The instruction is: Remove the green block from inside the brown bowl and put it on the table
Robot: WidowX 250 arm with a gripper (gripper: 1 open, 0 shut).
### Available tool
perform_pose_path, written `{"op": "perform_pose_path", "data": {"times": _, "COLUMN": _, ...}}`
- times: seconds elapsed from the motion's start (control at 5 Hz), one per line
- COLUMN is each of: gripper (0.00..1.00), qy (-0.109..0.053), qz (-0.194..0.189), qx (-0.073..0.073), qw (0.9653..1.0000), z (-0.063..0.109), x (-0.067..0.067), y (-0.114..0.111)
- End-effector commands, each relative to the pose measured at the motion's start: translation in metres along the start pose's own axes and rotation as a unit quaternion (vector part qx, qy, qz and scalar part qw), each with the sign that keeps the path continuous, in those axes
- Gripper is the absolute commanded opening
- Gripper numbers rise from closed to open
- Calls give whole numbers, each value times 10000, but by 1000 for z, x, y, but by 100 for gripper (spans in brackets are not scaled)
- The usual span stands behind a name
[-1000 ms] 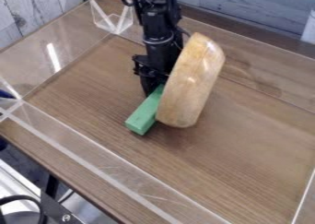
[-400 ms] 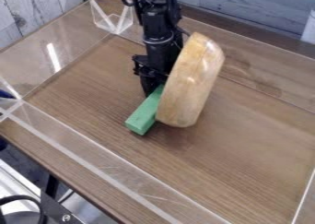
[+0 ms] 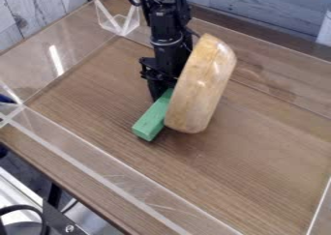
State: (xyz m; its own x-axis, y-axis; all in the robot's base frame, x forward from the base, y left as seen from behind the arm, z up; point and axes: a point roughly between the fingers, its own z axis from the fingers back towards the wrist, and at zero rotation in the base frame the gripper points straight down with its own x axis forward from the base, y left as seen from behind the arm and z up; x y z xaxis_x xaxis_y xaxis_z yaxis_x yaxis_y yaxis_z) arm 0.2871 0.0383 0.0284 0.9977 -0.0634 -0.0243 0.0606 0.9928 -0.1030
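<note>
The brown bowl stands tipped up on its edge in the middle of the table, with its rounded underside facing right. The green block lies on the tabletop at the bowl's lower left. Its far end is tucked under the bowl's rim. My black gripper comes down from above on the bowl's left side. It is shut at the rim and appears to hold the bowl tilted. The fingertips are partly hidden by the bowl.
Low clear acrylic walls run along the table's edges. A clear acrylic piece stands at the back left, behind the arm. Bare tabletop lies in front of and to the right of the bowl.
</note>
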Motion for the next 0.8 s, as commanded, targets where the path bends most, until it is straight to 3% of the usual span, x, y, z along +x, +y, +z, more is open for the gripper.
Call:
{"op": "perform_pose_path", "data": {"times": 0.0, "gripper": 0, "qy": -171, "qz": 8, "qx": 58, "qw": 9998, "z": 9, "x": 9, "y": -1}}
{"op": "perform_pose_path", "data": {"times": 0.6, "gripper": 0, "qy": -140, "qz": 35, "qx": 44, "qw": 9999, "z": 8, "x": 9, "y": -3}}
